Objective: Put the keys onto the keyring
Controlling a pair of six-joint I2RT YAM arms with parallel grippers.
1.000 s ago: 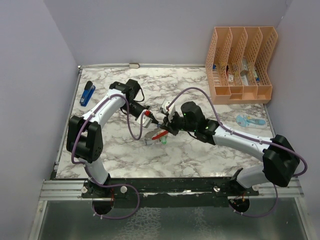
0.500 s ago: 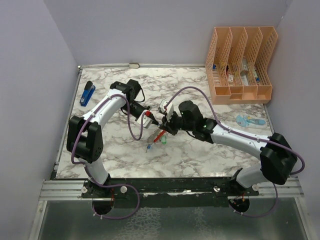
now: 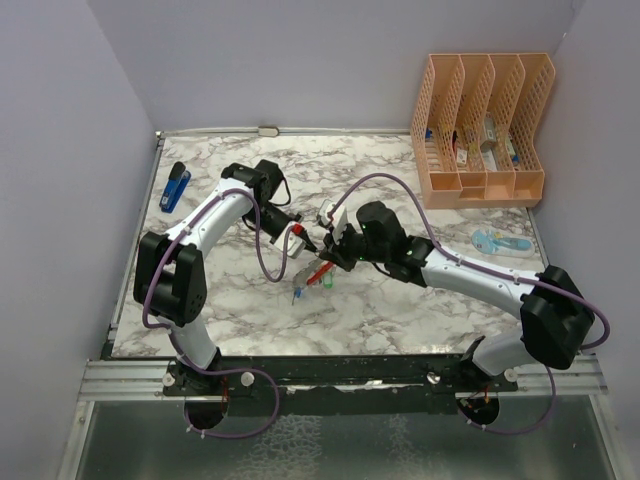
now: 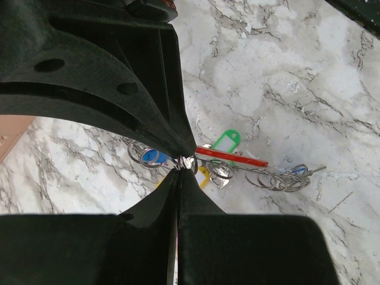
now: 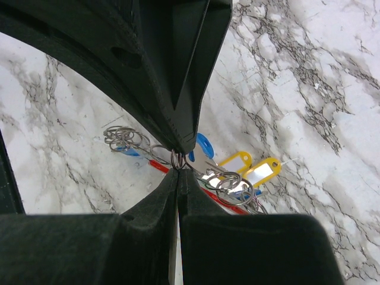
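The keyring [image 3: 318, 270] hangs between my two grippers over the middle of the marble table; its red side [image 4: 231, 156] shows as a thin bar. My left gripper [image 3: 300, 237] is shut on the keyring's silver end [image 4: 181, 163]. My right gripper [image 3: 335, 256] is shut on a small split ring [image 5: 178, 161] of one key. Keys with green [image 4: 225, 141], blue [image 5: 203, 145] and yellow [image 5: 263, 171] head covers dangle in a bunch under the jaws. A cluster of loose steel rings [image 4: 279, 178] sits at the keyring's far end.
A blue stapler [image 3: 176, 186] lies at the table's back left. An orange file rack [image 3: 483, 130] stands at the back right, and a light blue item [image 3: 497, 242] lies near the right edge. Purple cables loop over both arms.
My right gripper has hardly moved. The key bunch still dangles beneath the jaws, its blue end now a little lower. Both grippers stayed shut.
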